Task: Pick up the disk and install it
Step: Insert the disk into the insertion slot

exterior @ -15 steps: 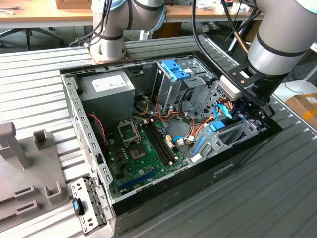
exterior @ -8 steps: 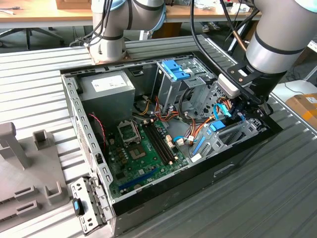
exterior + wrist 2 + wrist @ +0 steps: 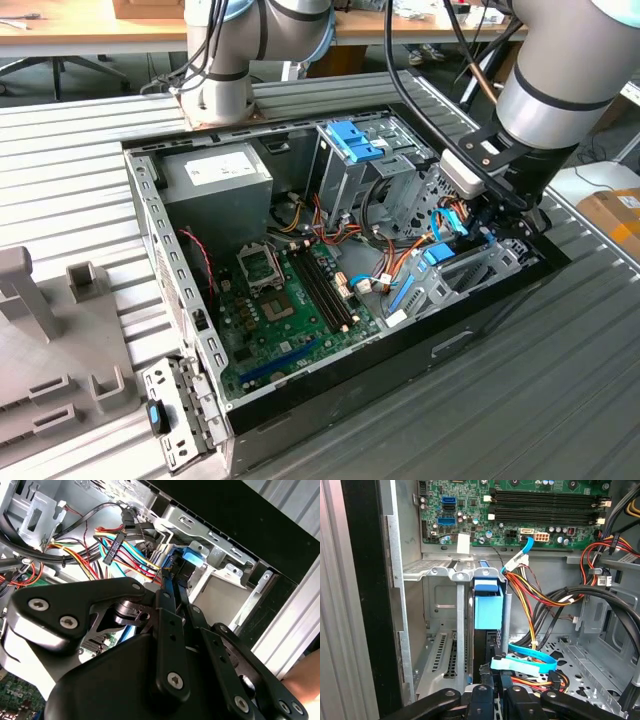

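Narrow grip: fingers (image 3: 483, 674) pinch the disk (image 3: 487, 610) edge-on in drive cage (image 3: 440, 571) slot, w/ cage wall close one side, blue SATA cable (image 3: 530, 661) just beside the other.

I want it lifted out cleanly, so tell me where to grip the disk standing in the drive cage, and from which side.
Grip the disk across its thin width, on its two flat faces, at the end facing the case's open side. It stands on edge between the cage walls, so only that end seems free.
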You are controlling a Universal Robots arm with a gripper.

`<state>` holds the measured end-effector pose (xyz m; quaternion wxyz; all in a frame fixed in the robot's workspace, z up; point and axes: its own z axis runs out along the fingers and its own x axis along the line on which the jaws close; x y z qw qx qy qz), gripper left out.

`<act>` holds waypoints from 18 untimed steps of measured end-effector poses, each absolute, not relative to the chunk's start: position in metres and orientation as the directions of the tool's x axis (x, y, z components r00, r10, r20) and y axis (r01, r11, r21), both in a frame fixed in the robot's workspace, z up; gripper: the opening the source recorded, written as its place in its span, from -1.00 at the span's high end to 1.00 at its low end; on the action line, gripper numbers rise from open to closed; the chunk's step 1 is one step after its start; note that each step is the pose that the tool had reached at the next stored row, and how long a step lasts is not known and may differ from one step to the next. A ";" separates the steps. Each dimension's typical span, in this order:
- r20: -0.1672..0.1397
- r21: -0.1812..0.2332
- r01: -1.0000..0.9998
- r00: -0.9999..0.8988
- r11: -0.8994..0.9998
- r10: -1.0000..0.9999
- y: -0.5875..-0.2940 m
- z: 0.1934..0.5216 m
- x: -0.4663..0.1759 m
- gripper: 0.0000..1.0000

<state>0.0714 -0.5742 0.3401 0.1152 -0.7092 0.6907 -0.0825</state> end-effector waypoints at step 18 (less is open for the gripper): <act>-0.043 -0.277 -0.961 0.032 -0.019 -0.999 -0.576 0.341 0.071 0.66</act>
